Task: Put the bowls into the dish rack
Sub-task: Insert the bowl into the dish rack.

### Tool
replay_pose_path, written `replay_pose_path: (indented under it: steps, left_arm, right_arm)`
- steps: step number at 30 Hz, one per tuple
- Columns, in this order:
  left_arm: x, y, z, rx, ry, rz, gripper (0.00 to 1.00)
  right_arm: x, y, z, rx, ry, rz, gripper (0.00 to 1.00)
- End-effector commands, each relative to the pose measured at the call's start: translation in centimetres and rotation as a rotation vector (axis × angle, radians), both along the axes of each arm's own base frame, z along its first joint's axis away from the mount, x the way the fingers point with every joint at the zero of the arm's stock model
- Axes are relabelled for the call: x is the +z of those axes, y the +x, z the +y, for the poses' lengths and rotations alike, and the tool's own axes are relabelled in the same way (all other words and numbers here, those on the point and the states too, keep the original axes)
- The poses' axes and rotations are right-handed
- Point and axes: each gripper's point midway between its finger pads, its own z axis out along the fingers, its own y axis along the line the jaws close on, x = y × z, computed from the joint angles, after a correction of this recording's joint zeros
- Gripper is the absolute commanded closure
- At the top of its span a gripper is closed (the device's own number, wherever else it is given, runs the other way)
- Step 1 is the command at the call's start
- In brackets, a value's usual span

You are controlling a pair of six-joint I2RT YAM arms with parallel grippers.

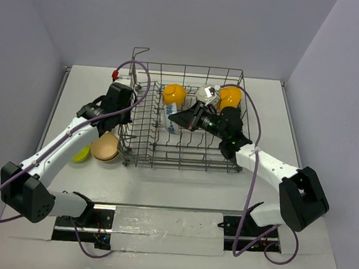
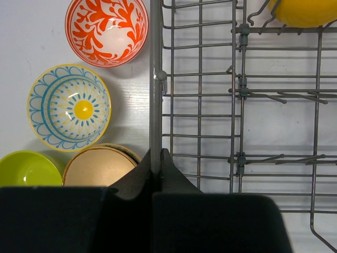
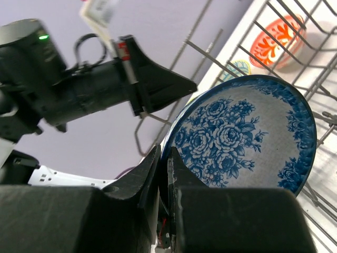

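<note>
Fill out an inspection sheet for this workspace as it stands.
Surface: white table, no spills seen.
Job's things: grey wire dish rack holds two orange-yellow round bowls. A red-and-white patterned bowl, blue-and-yellow patterned bowl, lime green bowl and tan bowl sit on the table left of it.
Clutter: nothing seen.
Hands: left hand is shut on the rack's left rim wire. The right hand grips the rim of a blue floral bowl, held on edge over the rack's tines.
Cables: a purple cable runs along each arm; the left one loops over the rack's far left corner.
Surroundings: pale lilac walls.
</note>
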Motion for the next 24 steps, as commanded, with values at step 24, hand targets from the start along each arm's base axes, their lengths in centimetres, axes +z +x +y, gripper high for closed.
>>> replay_pose_path:
  steps: [24]
  left_arm:
    - [-1.1,-0.5,-1.5,-0.090,-0.029,-0.039,1.00]
  right_arm:
    - [-1.2,4.0,4.9,0.045,0.139,0.008,1.00]
